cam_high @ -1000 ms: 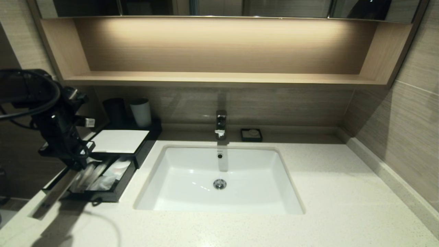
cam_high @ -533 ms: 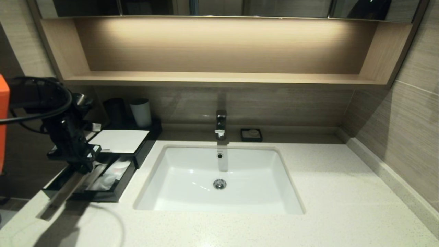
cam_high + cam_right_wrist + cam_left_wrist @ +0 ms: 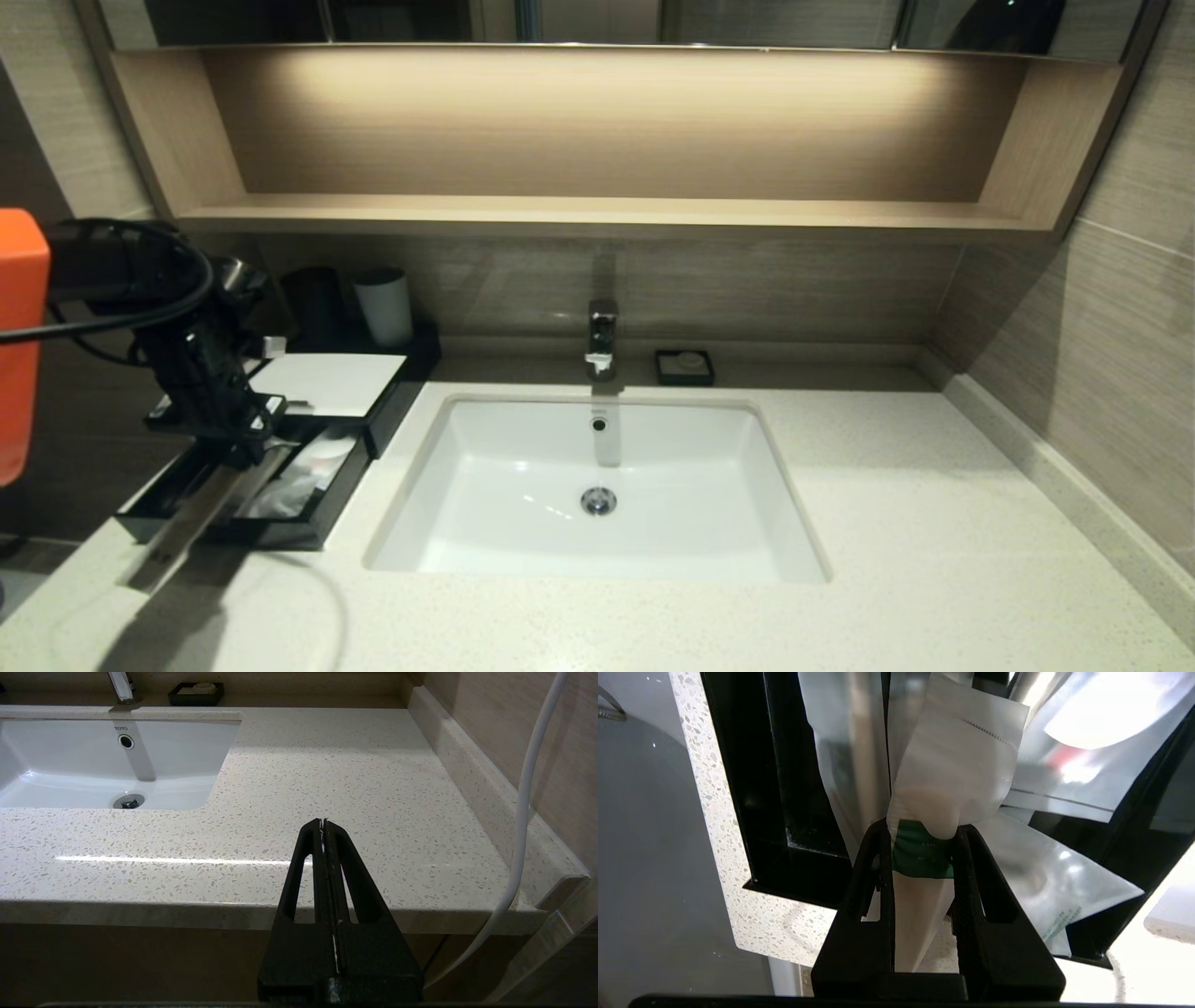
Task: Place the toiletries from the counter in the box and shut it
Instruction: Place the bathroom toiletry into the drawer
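The black box (image 3: 322,383) with a white top stands at the counter's (image 3: 887,523) left end, its drawer (image 3: 280,534) pulled out toward me. My left gripper (image 3: 245,453) is over the open drawer, shut on a toiletry (image 3: 187,527), a long stick in a whitish wrapper. In the left wrist view the fingers (image 3: 971,877) of the gripper (image 3: 922,835) clamp the wrapper (image 3: 952,765) at its green label (image 3: 922,856). Other whitish wrappers (image 3: 299,476) lie in the drawer. My right gripper (image 3: 323,822) is shut and empty, parked low before the counter's front edge.
A white sink (image 3: 597,560) with a faucet (image 3: 601,336) is set in the middle of the counter. A black cup (image 3: 313,303) and a white cup (image 3: 383,306) stand behind the box. A small black soap dish (image 3: 684,366) sits at the back. A tan shelf (image 3: 597,213) hangs above.
My left gripper has moved right and a little down with the toiletry, further over the open drawer. The right arm has not moved.
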